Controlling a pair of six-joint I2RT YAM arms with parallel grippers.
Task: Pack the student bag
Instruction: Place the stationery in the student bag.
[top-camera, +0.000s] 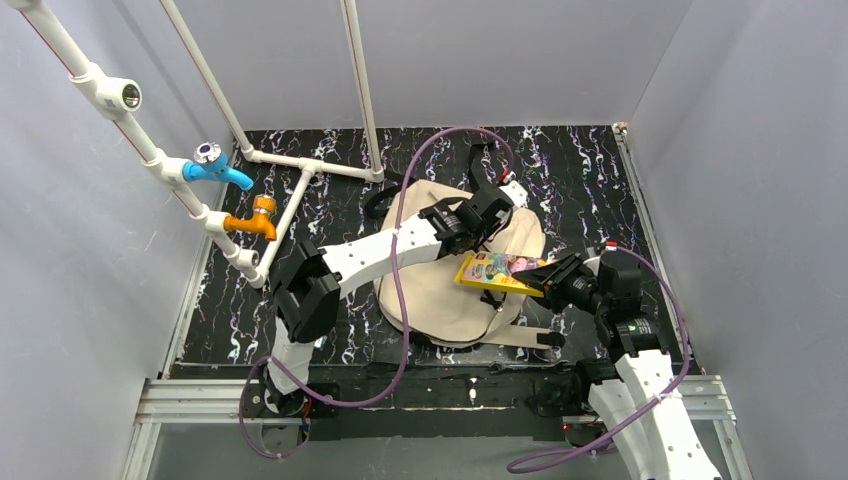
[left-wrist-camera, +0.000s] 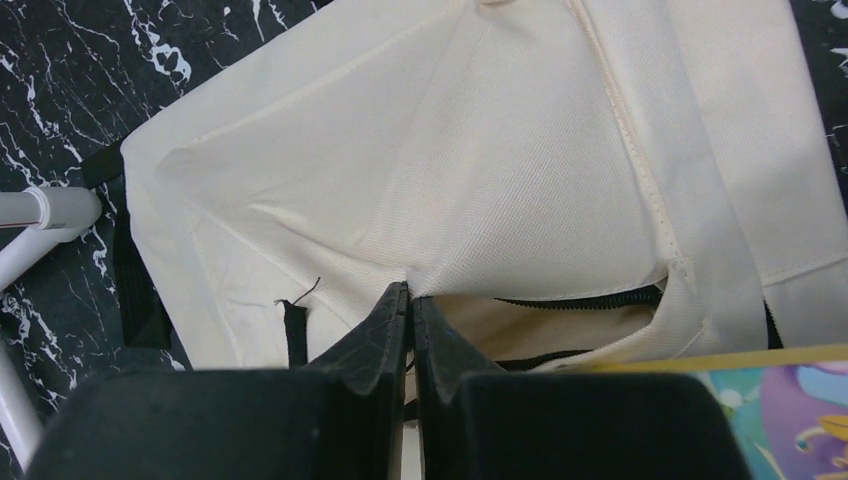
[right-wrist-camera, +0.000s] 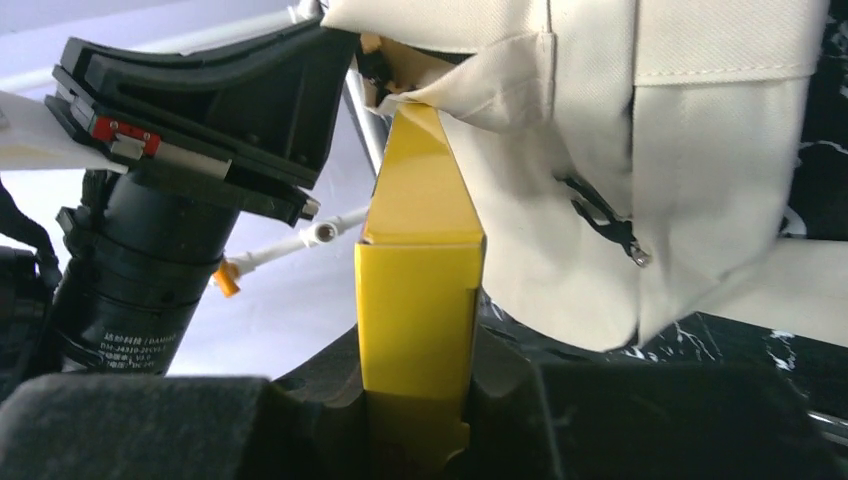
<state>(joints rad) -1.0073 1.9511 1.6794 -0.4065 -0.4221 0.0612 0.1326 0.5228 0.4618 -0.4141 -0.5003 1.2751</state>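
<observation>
Left pincer (left-wrist-camera: 408, 292) shut, seemingly on bag (left-wrist-camera: 480, 150) lip: hold it high while right pincer (right-wrist-camera: 418, 400), gripping yellow box (right-wrist-camera: 420, 290), feeds straight in.

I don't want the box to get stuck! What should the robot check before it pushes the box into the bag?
1. Left gripper pinches the student bag fabric at the edge of its opening: ok, the jaws are shut on the cloth.
2. Right gripper grips the yellow box: ok, the box sits between its fingers.
3. Opening lifted apart: ok, a zipper-lined gap shows under the pinched cloth.
4. Box's far end meets the opening: ok, it reaches the lifted flap.
5. Gap wide enough for the whole box: cannot tell.
6. Free room inside the bag: cannot tell, the inside is hidden.
</observation>
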